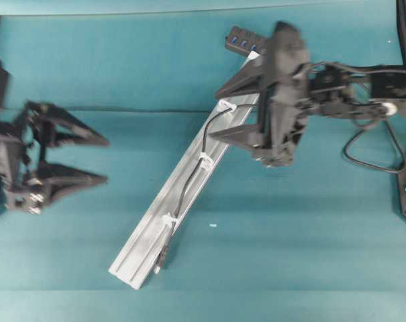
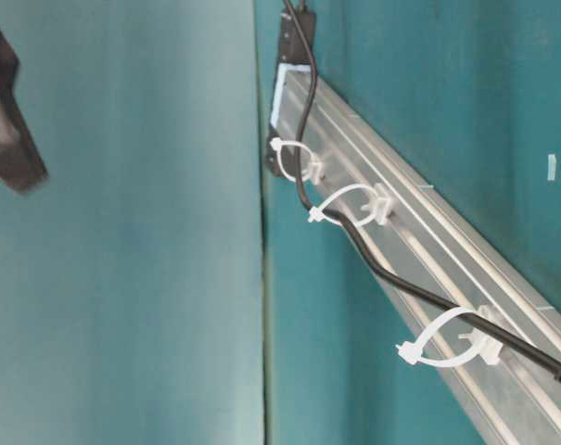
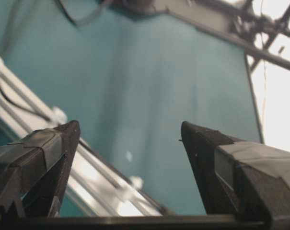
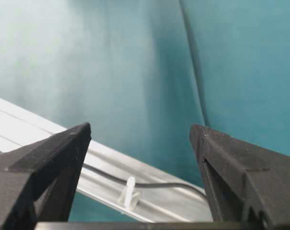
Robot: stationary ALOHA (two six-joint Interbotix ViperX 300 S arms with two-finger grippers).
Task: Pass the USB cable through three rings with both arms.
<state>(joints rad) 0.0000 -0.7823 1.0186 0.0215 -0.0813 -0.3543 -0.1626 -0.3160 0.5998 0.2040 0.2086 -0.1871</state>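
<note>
Overhead view: thin black USB cable (image 1: pixel 189 176) runs diagonally beside the right fingers (image 1: pixel 231 111), both pairs released, empty.

Even light, soft motion blur

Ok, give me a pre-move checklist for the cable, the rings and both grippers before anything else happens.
1. USB cable runs through all three rings: ok, it passes through each loop in the table-level view.
2. Plug end past the last ring: ok, it lies beyond the loop near the rail's lower end.
3. Left gripper open and empty: ok, well left of the rail.
4. Right gripper open and empty: ok, nothing between its jaws.
5. Right gripper off the cable: ok, it is well above it, though its fingertips overlap the rail near the top ring from overhead.
</note>
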